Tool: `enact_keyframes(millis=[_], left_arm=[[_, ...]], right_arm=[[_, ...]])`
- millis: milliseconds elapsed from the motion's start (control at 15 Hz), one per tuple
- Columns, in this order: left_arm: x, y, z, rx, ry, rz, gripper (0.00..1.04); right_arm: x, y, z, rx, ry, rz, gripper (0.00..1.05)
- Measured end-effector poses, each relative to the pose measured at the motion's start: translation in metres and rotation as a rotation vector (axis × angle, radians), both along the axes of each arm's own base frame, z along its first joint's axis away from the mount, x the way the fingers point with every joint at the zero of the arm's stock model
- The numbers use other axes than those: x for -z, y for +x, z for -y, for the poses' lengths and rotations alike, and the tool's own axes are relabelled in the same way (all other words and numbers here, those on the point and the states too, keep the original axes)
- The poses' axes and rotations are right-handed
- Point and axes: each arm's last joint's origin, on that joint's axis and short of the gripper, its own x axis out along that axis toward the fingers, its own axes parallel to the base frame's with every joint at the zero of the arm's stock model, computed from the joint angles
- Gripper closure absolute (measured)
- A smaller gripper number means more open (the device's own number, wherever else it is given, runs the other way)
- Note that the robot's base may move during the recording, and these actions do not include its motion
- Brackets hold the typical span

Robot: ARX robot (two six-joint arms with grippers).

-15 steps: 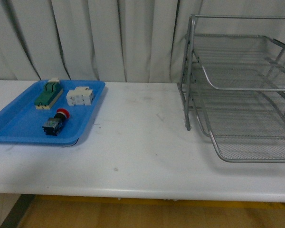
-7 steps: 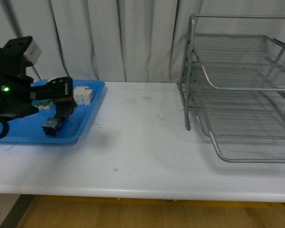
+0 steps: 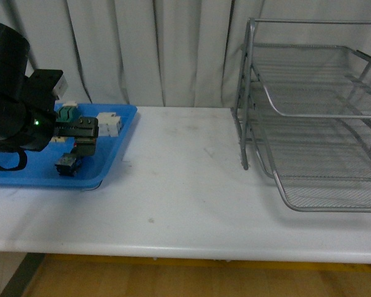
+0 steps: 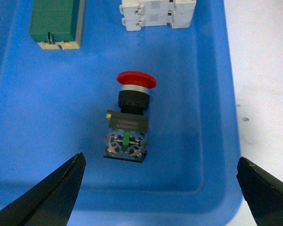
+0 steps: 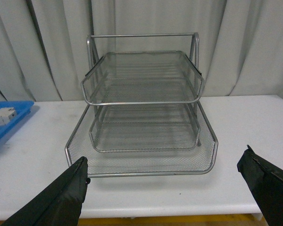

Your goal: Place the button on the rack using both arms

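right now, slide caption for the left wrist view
Open left hand over the button lying in the blue tray, green block and white block nearby

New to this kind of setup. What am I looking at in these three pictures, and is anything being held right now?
This is a two-armed robot at a white table. The front picture comes from a camera on its body; the other two come from cameras on each wrist, looking out between that arm's two dark fingers. In the front view the black left arm reaches over a blue tray. Its wrist view shows the left end effector open above the red-capped button, which lies on its side in the tray near a green switch block and a white terminal block. The right end effector, also open, faces the silver wire rack. Nothing is held.
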Motion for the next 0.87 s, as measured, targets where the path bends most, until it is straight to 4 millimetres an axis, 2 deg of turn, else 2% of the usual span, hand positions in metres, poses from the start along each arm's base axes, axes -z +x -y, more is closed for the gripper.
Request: enact_keyframes(millis=[67,601,802,869], left_arm=[[0.0,0.014,-0.004,0.008,0.063,0.034,0.07],[0.037,0.047,-0.028,0.004,0.095,-0.05,0.07],[0.058,0.054,-0.029,0.018,0.071,-0.105,0.07],[0.06,0.056,-0.029,0.026,0.059,-0.107,0.07]], right_arm=[[0.0,0.0,0.0,0.0,0.0,0.0,0.06],[0.0,0.0,0.0,0.0,0.0,0.0,0.06],[0.0,0.0,0.0,0.0,0.0,0.0,0.06],[0.0,0.0,0.0,0.0,0.0,0.0,0.06]])
